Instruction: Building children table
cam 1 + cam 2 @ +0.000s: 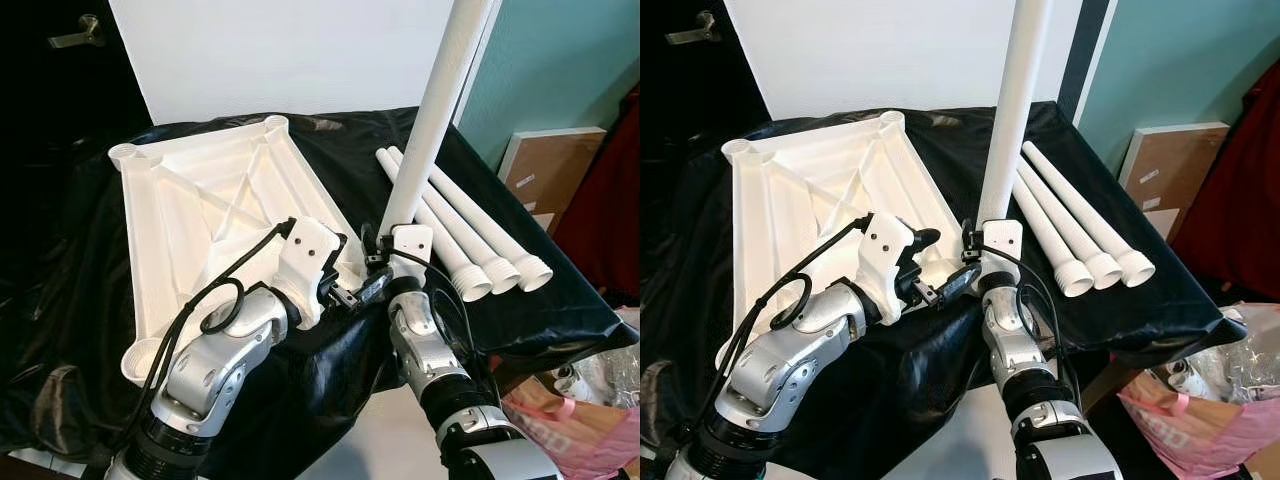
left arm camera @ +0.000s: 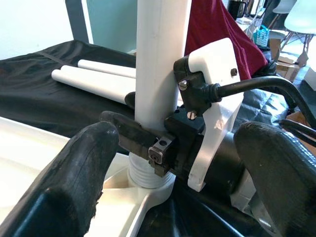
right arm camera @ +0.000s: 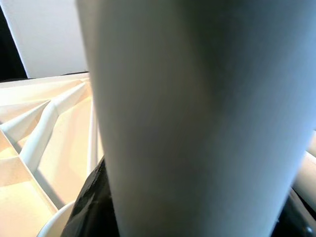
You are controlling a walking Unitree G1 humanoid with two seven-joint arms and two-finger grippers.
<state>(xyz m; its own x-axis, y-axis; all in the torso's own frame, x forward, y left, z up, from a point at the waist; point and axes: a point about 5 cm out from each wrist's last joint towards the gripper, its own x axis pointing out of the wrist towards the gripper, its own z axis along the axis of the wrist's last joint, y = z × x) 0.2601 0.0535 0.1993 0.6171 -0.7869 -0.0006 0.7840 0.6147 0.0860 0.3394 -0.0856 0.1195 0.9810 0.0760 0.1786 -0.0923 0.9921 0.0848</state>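
White table leg [image 1: 432, 120] is standing upright at frame centre, its threaded end sitting in the near-right corner socket of the upturned white tabletop [image 1: 215, 215]. Right gripper [image 2: 148, 140] is pinching the leg low down, fingers clamped on it. Left gripper [image 2: 173, 182] is hovering just beside it, fingers [image 2: 74, 182] spread. Three spare legs [image 1: 470, 230] are lying on the black-draped table [image 1: 560, 300], centre right. No legible writing anywhere.
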